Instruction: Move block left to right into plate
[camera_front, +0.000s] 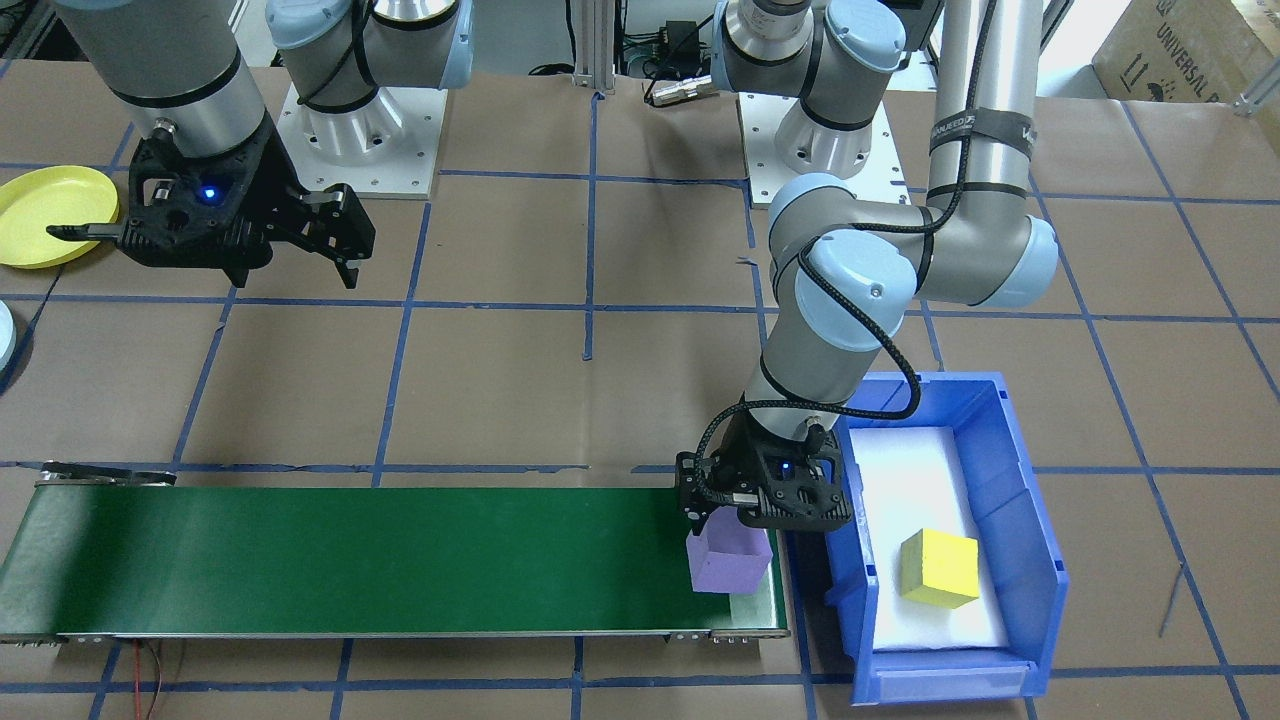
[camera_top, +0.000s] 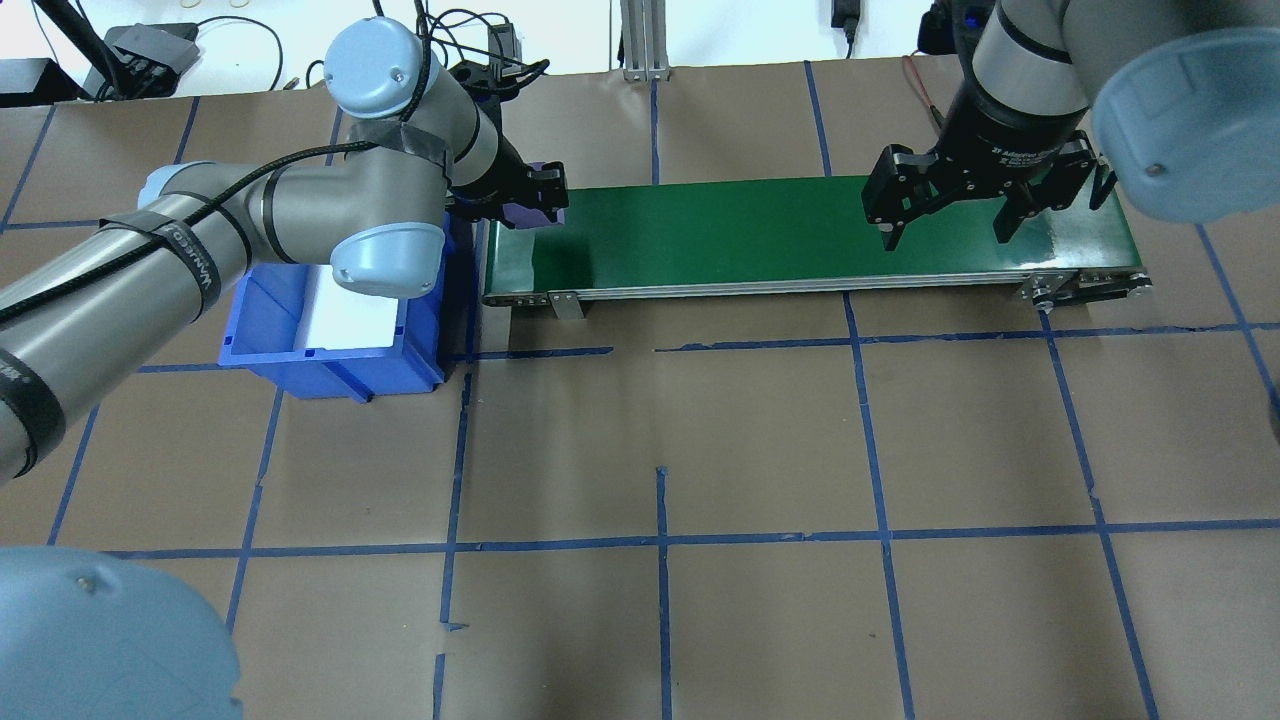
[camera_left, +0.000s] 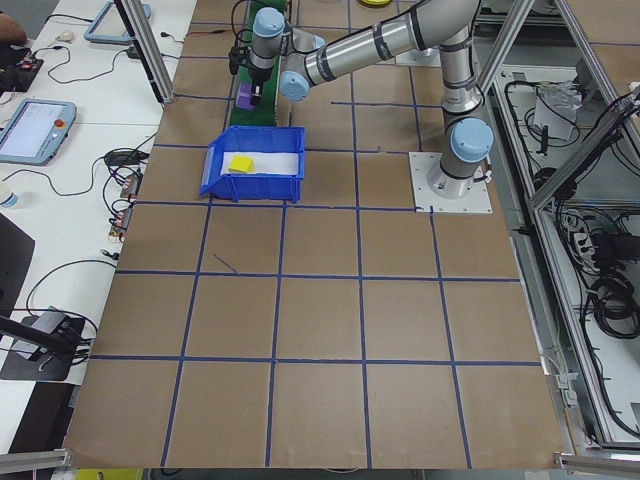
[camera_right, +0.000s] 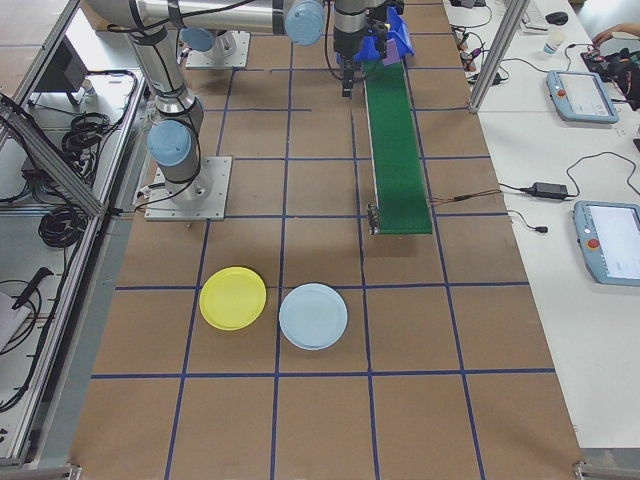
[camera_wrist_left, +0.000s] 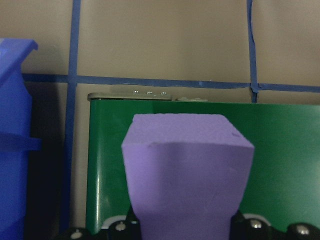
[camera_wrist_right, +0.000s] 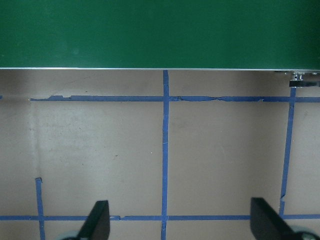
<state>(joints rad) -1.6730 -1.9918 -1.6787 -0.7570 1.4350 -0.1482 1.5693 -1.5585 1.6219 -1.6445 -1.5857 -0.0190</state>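
Observation:
My left gripper (camera_front: 730, 532) is opening on a purple block (camera_front: 729, 566), letting go of it over the end of the green conveyor belt (camera_front: 350, 560) beside the blue bin. In the left wrist view the purple block (camera_wrist_left: 187, 170) fills the middle, with green belt behind it. I cannot tell whether it touches the belt. My right gripper (camera_top: 945, 238) is open and holds nothing, above the table beside the belt's other end. A yellow plate (camera_front: 50, 215) and a light blue plate (camera_right: 313, 316) lie flat on the table on the robot's right side.
A blue bin (camera_front: 1010, 440) with a white liner holds a yellow block (camera_front: 940, 568), right beside the belt's end and my left gripper. The table is brown paper with a blue tape grid. The arm bases (camera_front: 360, 120) stand at the robot's edge.

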